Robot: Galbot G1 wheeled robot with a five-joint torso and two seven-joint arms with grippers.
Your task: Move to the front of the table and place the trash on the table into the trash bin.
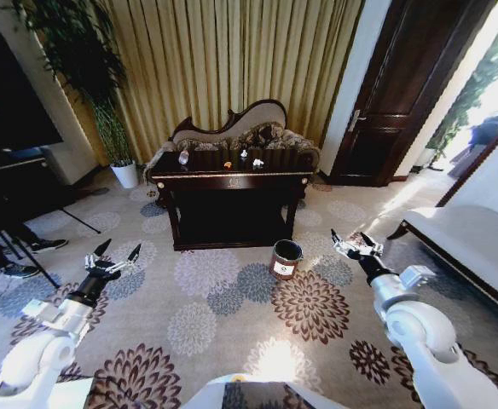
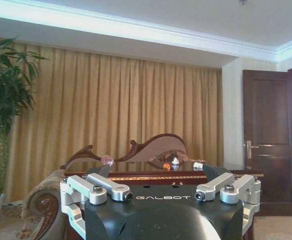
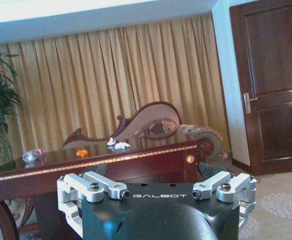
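Lying on the dark desk [image 1: 232,181] well ahead: a clear bottle [image 1: 183,158] toward its left end and small orange and white scraps [image 1: 242,158] near the middle, with the trash bin [image 1: 286,259] waiting on the carpet just off the front right leg, handy for dropping. Held just above desk height and wide apart, well short of the desk, left gripper [image 1: 112,255] and right gripper [image 1: 355,241], fingers spread and grasping nothing, likely kept clear for driving up.
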